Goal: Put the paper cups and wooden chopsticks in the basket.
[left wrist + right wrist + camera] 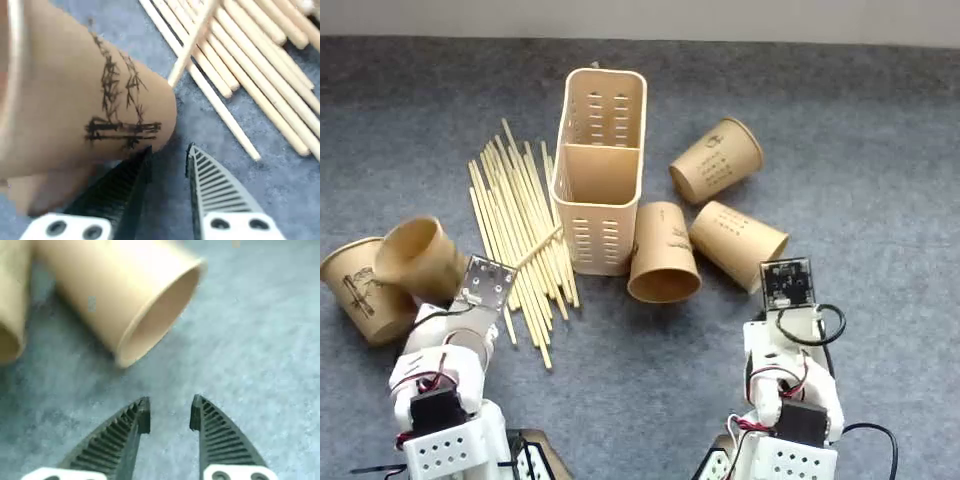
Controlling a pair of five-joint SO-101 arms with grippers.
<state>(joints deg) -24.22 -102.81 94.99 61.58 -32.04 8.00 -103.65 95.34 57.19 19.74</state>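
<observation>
A grey carpeted table [880,150] is seen from above in the high view. A tall beige slotted basket [600,170] stands upright at the upper centre of that frame, split into two compartments with its open top in view.

Just left of the basket, the wooden chopsticks [515,225] are spread in a loose fan on the carpet. Their long axes run from the upper left down towards the lower centre of the frame. One crossing chopstick [538,248] lies over the fan, pointing up and right at the basket's lower corner.

Five paper cups are scattered.
- The cup by the basket [663,255] lies on its side against the basket's lower right edge, mouth turned to the bottom of the frame.
- The middle right cup [737,243] lies just beside it, its axis slanting to the lower right and its mouth facing the right arm.
- The upper right cup [717,160] lies apart from these, mouth towards the upper right.
- At the left edge sits the outer left cup [355,290].
- The inner left cup [420,260] is tipped against it, mouth up and to the left, base towards the chopsticks.

The right gripper [170,404] is held over bare carpet with its jaws parted and nothing between them, the mouth of the middle right cup facing it. The left gripper [169,150] is parted by a narrow gap and grasps nothing; its black fingertip [142,157] is at the base of the inner left cup, though contact cannot be told
</observation>
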